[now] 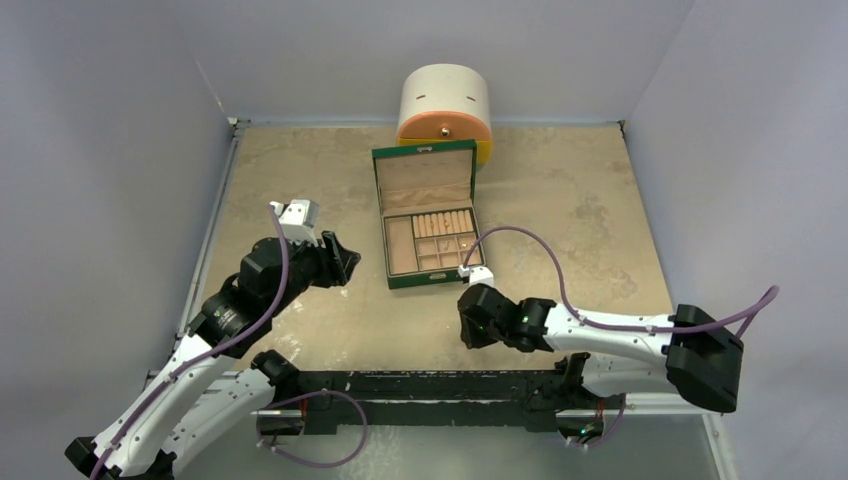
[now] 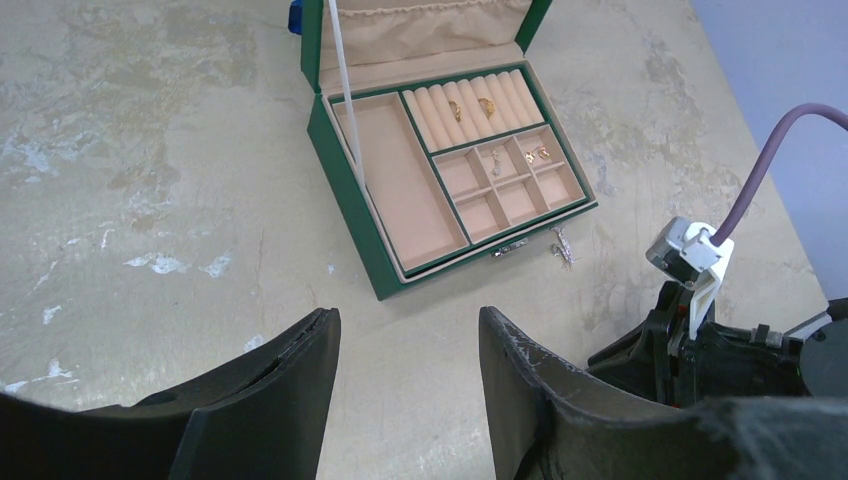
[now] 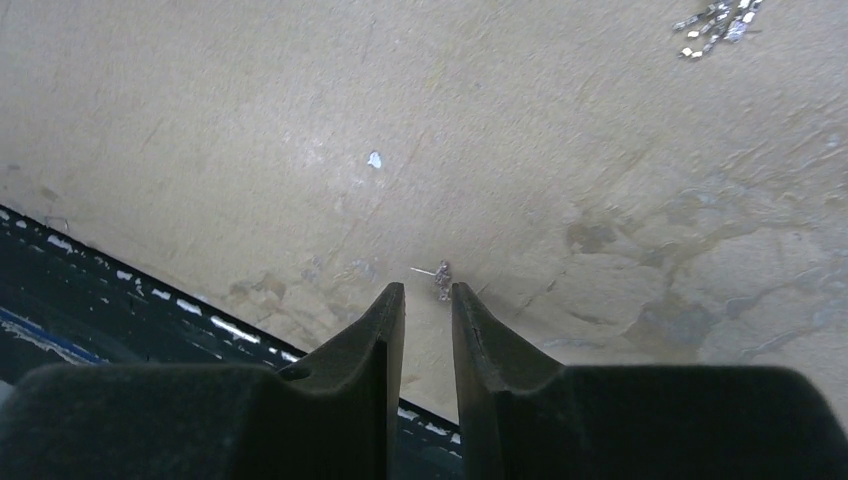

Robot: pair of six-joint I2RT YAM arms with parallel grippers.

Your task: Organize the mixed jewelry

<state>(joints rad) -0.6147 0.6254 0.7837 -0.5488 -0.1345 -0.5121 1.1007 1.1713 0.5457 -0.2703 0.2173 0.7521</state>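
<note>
Jewelry sorting looks partway done: gold rings (image 2: 455,108) sit in the ring rolls of the open green box (image 2: 360,215), while a tiny silvery stud (image 3: 440,280) lies on the table (image 3: 250,120), just ahead of your right gripper (image 3: 428,292). Its fingers are nearly together with a narrow gap, and they hold nothing. Your left gripper (image 2: 405,330) hangs spread wide and empty. Next, you probably ease the right tips around the stud and pinch. It is tiny, so aim exactly.

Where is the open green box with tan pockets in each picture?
Top external: the open green box with tan pockets sits mid-table, lid up.
Left wrist: the box is upper middle.
Right wrist: not in it.
Shared landmark: the right arm's white block with purple cable, right of the box in both.
</note>
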